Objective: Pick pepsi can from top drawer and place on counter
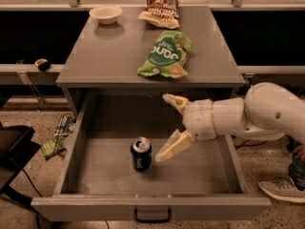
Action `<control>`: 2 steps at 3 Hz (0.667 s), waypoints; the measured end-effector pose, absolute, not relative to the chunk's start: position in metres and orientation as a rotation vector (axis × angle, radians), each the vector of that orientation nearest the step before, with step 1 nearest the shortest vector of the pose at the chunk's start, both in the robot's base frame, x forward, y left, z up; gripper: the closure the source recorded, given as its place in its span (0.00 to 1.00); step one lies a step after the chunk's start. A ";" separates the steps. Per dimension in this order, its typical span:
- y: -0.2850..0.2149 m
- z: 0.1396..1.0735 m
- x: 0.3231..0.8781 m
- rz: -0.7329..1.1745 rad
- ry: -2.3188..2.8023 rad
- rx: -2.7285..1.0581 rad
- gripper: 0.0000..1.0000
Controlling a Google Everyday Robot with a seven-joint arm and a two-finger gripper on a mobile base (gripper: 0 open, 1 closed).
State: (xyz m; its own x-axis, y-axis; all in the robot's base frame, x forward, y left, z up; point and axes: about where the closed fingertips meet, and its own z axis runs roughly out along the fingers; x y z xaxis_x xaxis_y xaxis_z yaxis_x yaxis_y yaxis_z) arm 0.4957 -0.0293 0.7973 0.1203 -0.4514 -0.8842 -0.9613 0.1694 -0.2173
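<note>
The pepsi can, dark blue with a silver top, stands upright on the floor of the open top drawer, a little left of the middle. My gripper is over the drawer just right of the can, its two pale fingers spread wide, one up by the cabinet front and one down near the can. It holds nothing and does not touch the can. The grey counter lies above and behind the drawer.
On the counter lie a green snack bag, a brown snack bag and a white bowl. The drawer has a black handle at the front. A shoe shows on the floor at right.
</note>
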 end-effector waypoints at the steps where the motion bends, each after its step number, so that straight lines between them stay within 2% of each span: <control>1: 0.026 0.743 0.505 0.781 1.458 -1.458 0.00; 2: 0.047 0.716 0.513 0.833 1.446 -1.458 0.00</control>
